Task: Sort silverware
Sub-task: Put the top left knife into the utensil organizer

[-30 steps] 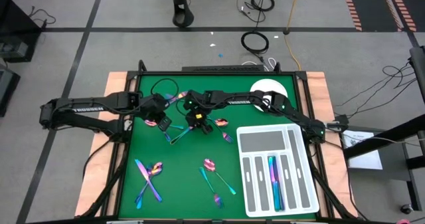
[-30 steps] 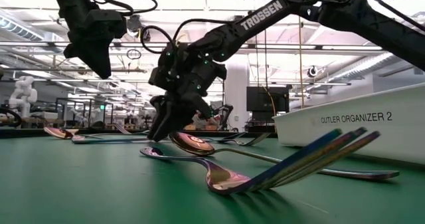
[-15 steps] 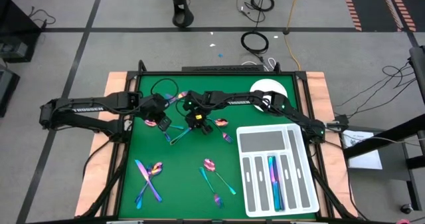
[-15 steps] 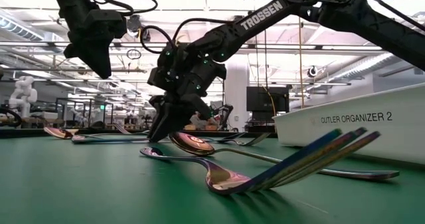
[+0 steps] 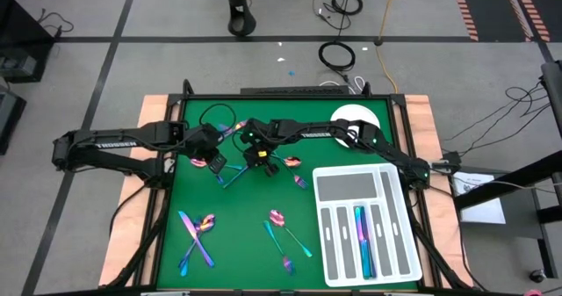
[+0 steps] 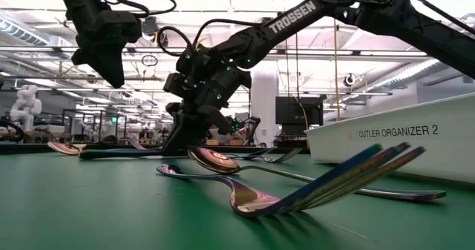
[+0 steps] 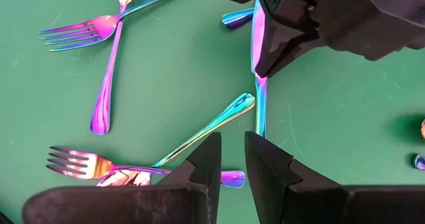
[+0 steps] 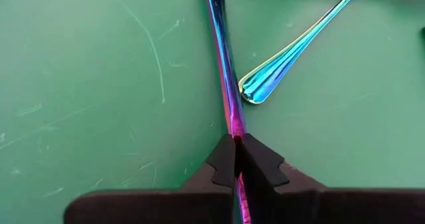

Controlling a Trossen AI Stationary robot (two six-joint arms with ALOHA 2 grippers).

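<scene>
- The white tray point(image 5: 399, 270) sits well away from the right pincer point(image 8: 234, 159), near the table's edge, with a couple of shiny pieces already in a slot.
- The right pincer is pinched tight on a thin rainbow knife point(image 8: 222, 64), down low on the green mat point(image 5: 246, 217).
- The left pincer point(image 7: 229, 159) hangs just beside it, open only a narrow bit, holding nothing.
- The knife looks hard, light and very smooth, so I think it can slip or swing.
- The grip sits partway along the knife, which should keep it level.
- A spoon handle point(image 8: 292, 48) lies just beside the pinched knife, close enough to bump.
</scene>
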